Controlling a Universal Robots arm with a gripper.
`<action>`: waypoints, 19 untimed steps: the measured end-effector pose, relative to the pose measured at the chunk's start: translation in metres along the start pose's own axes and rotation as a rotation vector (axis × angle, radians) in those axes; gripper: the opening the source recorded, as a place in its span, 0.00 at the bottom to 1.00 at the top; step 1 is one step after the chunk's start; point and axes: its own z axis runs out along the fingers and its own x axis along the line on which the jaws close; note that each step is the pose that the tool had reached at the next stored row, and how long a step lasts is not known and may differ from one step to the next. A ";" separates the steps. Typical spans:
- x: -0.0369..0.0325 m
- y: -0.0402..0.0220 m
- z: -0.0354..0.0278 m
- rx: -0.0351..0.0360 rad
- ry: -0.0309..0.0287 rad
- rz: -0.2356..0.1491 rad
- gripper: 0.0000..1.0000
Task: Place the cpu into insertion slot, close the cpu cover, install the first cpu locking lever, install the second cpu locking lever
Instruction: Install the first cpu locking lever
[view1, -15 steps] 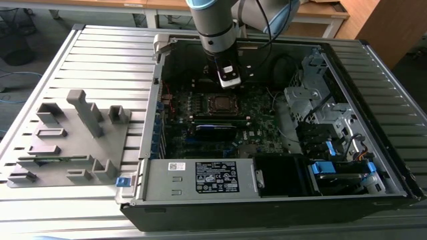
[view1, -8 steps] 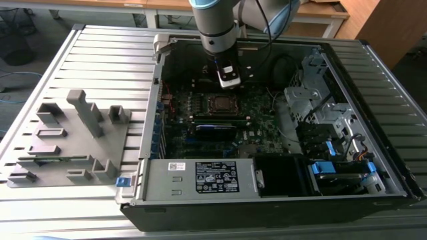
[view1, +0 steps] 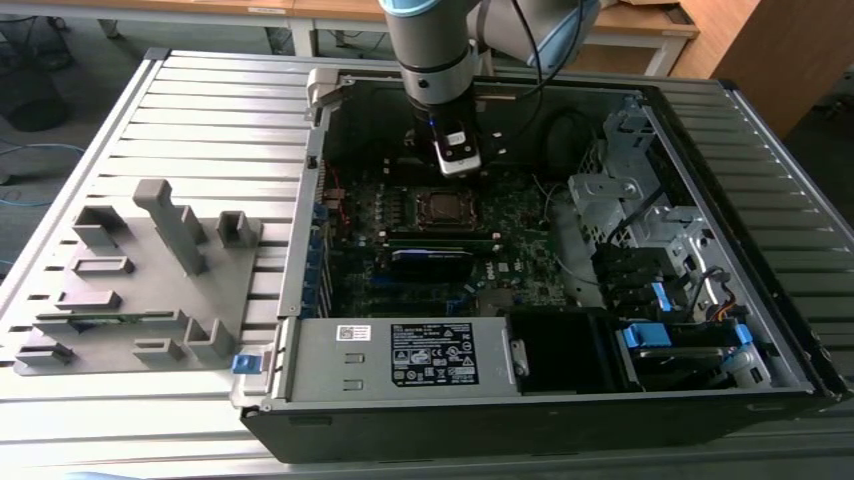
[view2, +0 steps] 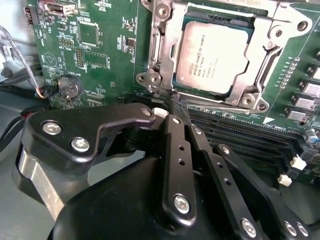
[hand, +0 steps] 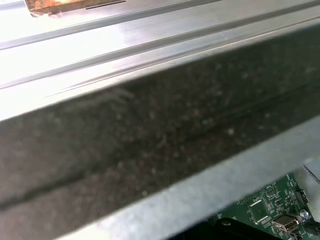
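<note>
Cpu (view2: 212, 52) seated, cover (view2: 167, 45) down; locking step judged current. Hand (view1: 458, 163) closed, empty, at cpu's 12 o'clock, exterior view. Next move needs fine tip alignment.

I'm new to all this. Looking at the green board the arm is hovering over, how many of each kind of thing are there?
cpu: 1
cpu cover: 1
motherboard: 1
gripper: 1
Total: 4

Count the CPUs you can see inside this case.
1. The cpu sits on the motherboard, framed by the cpu cover, close to the gripper. Others could be hidden.
</note>
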 end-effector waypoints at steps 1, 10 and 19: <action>0.0000 0.0000 -0.0001 -0.0009 0.0001 0.000 0.10; -0.0009 0.0009 -0.0045 -0.0069 0.0025 0.002 0.10; 0.0008 0.0003 -0.0049 -0.0239 0.0090 0.009 0.10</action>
